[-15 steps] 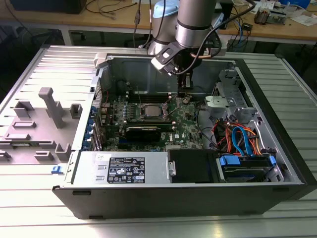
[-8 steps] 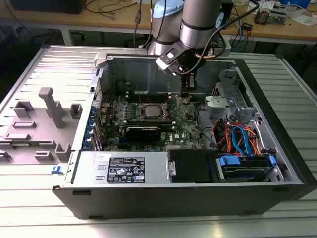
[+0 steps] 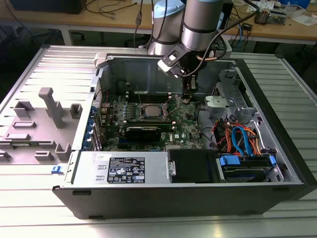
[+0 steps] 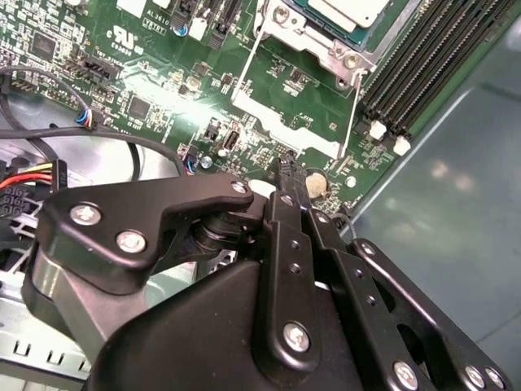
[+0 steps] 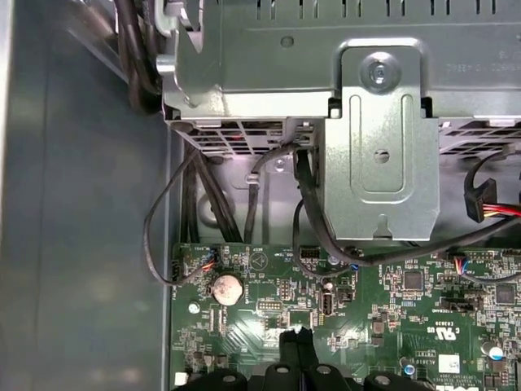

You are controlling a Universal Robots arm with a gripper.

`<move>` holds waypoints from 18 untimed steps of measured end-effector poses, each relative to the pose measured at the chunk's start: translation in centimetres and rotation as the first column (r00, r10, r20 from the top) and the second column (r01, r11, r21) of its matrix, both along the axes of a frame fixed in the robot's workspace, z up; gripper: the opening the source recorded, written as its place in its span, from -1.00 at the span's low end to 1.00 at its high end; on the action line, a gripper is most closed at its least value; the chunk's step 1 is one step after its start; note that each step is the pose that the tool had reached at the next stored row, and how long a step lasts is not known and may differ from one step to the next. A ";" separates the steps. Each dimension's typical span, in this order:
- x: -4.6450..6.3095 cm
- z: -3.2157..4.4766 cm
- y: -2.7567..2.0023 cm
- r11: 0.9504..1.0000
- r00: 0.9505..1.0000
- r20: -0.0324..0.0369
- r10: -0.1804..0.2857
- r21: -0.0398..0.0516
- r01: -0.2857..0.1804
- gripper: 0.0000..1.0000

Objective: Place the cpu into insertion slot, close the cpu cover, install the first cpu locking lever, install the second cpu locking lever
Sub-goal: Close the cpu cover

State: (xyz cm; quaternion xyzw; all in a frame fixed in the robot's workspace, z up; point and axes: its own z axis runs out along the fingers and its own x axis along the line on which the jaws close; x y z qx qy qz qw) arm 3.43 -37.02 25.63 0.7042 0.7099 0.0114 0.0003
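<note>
Your gripper (image 4: 282, 175), pinched together and empty, hangs over the motherboard (image 3: 185, 125) at three o'clock of the cpu (image 3: 151, 110) in the exterior view, which sits in its socket (cpu cover (image 4: 324, 39) still open), so I judge closing the cpu cover is the step in hand, calling for a push to swing it down over the cpu.

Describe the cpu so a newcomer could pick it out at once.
Look in the open case at the green motherboard. Near its middle lies the cpu: a small silvery square, unlike the long black card just beside it.
</note>
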 end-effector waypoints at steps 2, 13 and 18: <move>0.0 -0.39 0.00 1.000 1.000 -0.002 0.000 -0.001 0.000 -0.79; -0.6 -1.05 -0.26 1.000 1.000 -0.008 0.013 -0.001 -0.013 -0.79; -0.7 -1.05 -0.26 1.000 1.000 -0.008 0.013 -0.001 -0.013 -0.79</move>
